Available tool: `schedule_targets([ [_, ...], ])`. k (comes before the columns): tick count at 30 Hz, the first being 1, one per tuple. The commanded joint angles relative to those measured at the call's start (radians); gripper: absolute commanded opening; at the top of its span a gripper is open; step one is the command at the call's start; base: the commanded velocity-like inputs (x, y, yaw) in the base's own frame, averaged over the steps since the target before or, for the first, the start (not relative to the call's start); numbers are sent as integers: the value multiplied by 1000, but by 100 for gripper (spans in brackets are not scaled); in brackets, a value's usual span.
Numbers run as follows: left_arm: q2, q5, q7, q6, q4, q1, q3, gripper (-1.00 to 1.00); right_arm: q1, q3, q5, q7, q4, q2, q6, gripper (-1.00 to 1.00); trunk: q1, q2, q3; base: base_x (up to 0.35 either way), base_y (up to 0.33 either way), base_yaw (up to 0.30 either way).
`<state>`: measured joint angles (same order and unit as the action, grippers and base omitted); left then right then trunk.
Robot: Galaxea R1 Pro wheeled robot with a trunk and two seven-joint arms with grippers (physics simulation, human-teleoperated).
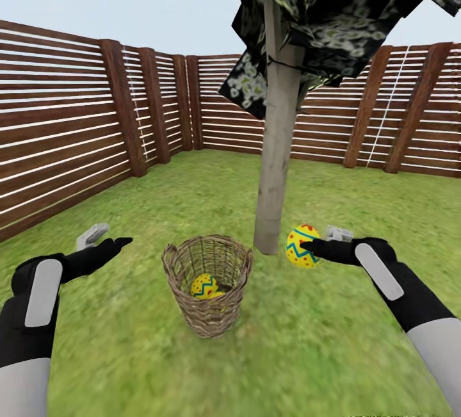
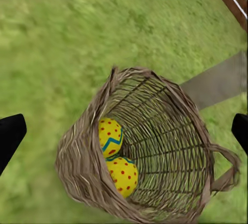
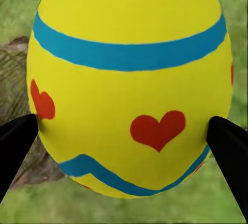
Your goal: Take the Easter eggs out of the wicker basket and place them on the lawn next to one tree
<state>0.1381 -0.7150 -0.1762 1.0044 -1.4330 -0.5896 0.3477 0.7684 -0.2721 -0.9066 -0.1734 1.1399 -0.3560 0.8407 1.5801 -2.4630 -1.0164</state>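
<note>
One egg out, two to go

The right pincer (image 1: 306, 247) is clamped on an Easter egg (image 1: 302, 245), holding it in the air just right of the grey tree trunk (image 1: 276, 148) and above the lawn (image 1: 320, 340). The other two eggs (image 2: 110, 137) (image 2: 123, 175) sit touching each other in the bottom of the wicker basket (image 1: 208, 276), which stands upright on the grass just near-left of the trunk. The left pincer (image 1: 109, 237) hovers spread wide and empty, left of the basket. Slatted wooden fence (image 1: 64, 135) all around.
</note>
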Motion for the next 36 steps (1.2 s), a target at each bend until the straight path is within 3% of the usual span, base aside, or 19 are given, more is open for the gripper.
schedule_targets([
  [1,8,-34,-9,5,-1,-1,1,100,0,-3,22,-22,-11,-5,-13,-100,-4,7,3,0,0,-211],
  [4,21,-113,-11,6,-1,0,1,100,-1,-6,202,-81,-85,-2,-106,-100,-16,28,16,0,0,-170],
  [6,22,-132,-9,9,-1,-1,-4,100,-2,-13,364,-108,-191,13,-264,-100,-19,35,19,0,0,-31],
  [7,21,-141,-8,10,-1,0,-7,100,-4,-16,444,-118,-268,52,-344,-100,-19,35,19,0,0,-7],
  [8,20,-157,-8,10,-1,0,-9,100,-5,-17,498,-123,-330,86,-399,-100,-19,35,19,0,0,-4],
  [9,21,-203,-8,11,-1,0,-9,100,-4,-16,566,-125,-423,125,-472,-100,-19,35,19,0,0,-1],
  [10,23,-247,-8,11,-1,0,-8,100,-3,-15,592,-126,-480,146,-504,-100,-19,35,19,0,0,0],
  [14,50,-348,-8,10,0,1,-8,100,-1,-18,640,-127,-546,210,-567,-100,-19,35,19,0,0,0],
  [16,54,-388,-8,9,0,1,-8,100,10,-18,675,-135,-631,270,-574,-100,-19,35,19,0,0,0],
  [18,54,-399,-8,8,0,2,-8,100,99,-16,695,-142,-799,305,-603,-100,-19,35,19,0,0,0],
  [21,51,-403,-8,9,0,2,-7,100,169,-13,694,-144,-908,313,-643,-100,-19,35,19,0,0,0],
  [25,45,-400,-13,9,-2,2,-10,100,176,-12,689,-144,-925,328,-643,-100,-4,7,7,0,0,0],
  [31,37,-400,-16,8,5,2,-10,100,177,-18,705,-141,-983,320,-646,-100,19,-35,-12,39,0,0],
  [36,41,-403,-16,11,51,0,-3,100,177,-18,706,-134,-972,325,-645,-100,22,-38,-31,300,34,0],
])
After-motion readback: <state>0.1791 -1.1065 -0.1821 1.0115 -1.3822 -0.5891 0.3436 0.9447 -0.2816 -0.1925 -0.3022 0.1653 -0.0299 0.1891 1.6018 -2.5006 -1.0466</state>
